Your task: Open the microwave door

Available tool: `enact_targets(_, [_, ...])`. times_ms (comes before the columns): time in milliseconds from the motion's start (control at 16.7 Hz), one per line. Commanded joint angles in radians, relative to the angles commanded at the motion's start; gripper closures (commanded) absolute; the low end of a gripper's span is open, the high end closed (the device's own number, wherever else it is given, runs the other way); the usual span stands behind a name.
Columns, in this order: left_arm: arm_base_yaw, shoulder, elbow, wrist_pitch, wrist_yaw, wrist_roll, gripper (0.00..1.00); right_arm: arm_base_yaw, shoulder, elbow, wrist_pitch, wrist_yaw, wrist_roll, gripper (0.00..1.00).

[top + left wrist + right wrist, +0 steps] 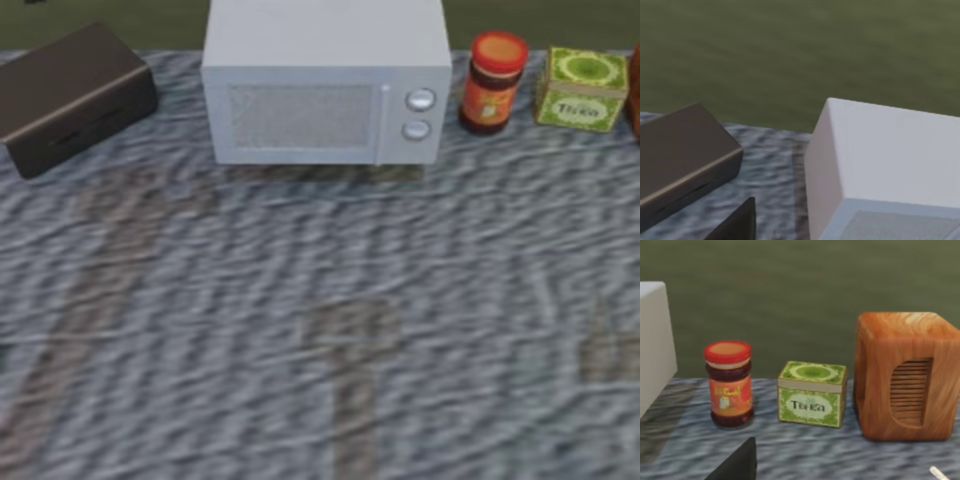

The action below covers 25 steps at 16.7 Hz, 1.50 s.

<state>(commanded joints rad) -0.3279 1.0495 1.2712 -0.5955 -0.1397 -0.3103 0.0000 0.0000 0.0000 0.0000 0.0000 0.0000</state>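
Observation:
The microwave (325, 40) stands at the back middle of the table. Its door (300, 115), with a speckled mesh window, lies flush and closed. A slim handle bar (381, 120) runs next to the two silver knobs (420, 99). Neither arm appears in the top view. In the left wrist view, a dark part of my left gripper (737, 225) sits low, short of the microwave's (890, 150) left front corner. Only a corner of the door (900, 227) shows there. A dark part of my right gripper (737, 465) hangs over the cloth, right of the microwave's side (652, 340).
A dark brown flat box (70, 95) lies left of the microwave. To its right stand a red-lidded jar (493, 82), a green tea box (582, 88) and a wooden box (905, 375). Grey patterned cloth (320, 330) covers the table in front.

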Motion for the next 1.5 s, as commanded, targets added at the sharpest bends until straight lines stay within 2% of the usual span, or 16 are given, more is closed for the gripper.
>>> enact_targets(540, [-0.247,0.869,0.948,-0.511,-0.117,-0.217,0.0,0.0,0.0,0.0,0.0,0.0,0.0,0.0])
enact_targets(840, [-0.353,1.26,1.361,-0.742,-0.172,-0.311,0.0,0.0,0.0,0.0,0.0,0.0,0.0,0.0])
enact_targets(1140, [-0.414,1.489,1.597,-0.879,-0.204,-0.365,0.0,0.0,0.0,0.0,0.0,0.0,0.0,0.0])
enact_targets(1500, [-0.423,1.522,1.631,-0.899,-0.209,-0.373,0.0,0.0,0.0,0.0,0.0,0.0,0.0,0.0])
